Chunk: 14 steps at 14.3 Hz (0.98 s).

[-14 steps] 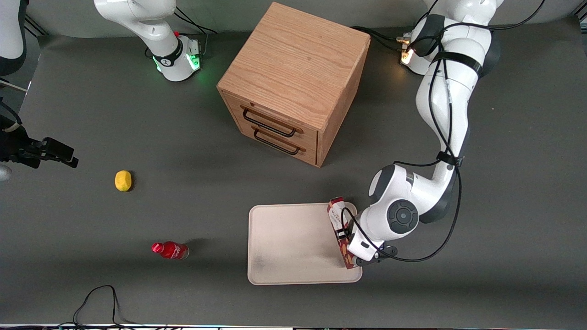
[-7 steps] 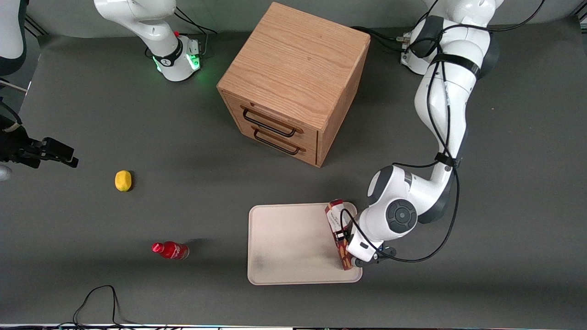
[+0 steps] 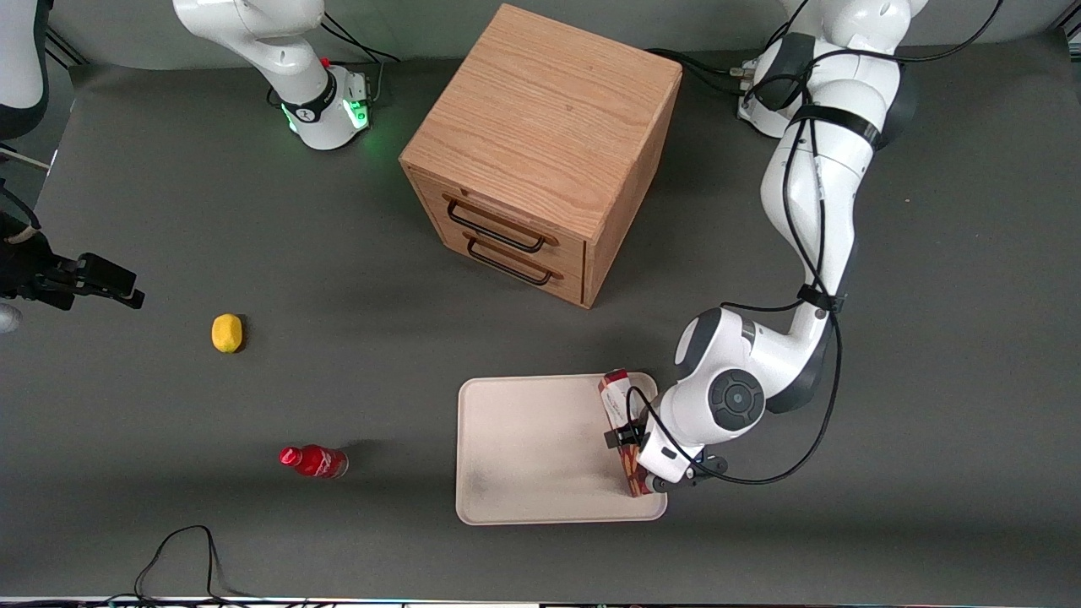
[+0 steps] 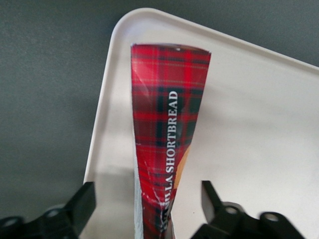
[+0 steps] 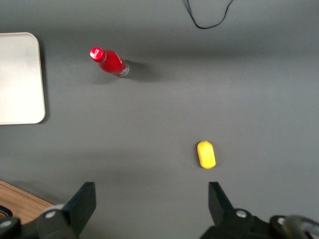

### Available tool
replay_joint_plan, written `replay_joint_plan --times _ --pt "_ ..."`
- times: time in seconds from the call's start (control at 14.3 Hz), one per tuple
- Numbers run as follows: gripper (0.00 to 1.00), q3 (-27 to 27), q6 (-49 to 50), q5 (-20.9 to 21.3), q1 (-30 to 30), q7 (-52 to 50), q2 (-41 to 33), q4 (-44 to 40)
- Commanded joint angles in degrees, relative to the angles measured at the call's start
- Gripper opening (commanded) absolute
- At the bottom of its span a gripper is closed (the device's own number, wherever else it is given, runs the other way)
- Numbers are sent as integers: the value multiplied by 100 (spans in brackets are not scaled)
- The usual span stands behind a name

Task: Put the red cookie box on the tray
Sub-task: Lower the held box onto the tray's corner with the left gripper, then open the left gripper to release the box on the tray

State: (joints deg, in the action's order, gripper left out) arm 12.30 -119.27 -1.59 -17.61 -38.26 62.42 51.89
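Red cookie box (image 4: 167,134): white print "…LLA SHORTBREAD" on tartan side; no other legible txt.

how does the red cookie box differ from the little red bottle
The long, narrow red tartan cardboard cookie box sits on the cream-white tray along its edge; the small red bottle lies on the bare dark table, toward the parked arm's end. The box is flat-sided, the bottle round with a cap. The left gripper straddles the box, fingers open; nothing is near the bottle. Both are red.
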Motion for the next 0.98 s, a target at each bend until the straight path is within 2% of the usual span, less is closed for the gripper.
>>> replay_joint_plan --times 0.0,0.49,0.91 --pt "100 -61 122 44 -58 38 34 -179" --pt "100 -61 1781 44 82 90 -835 -197" --pt "100 -52 3496 18 740 1195 -1942 -170"
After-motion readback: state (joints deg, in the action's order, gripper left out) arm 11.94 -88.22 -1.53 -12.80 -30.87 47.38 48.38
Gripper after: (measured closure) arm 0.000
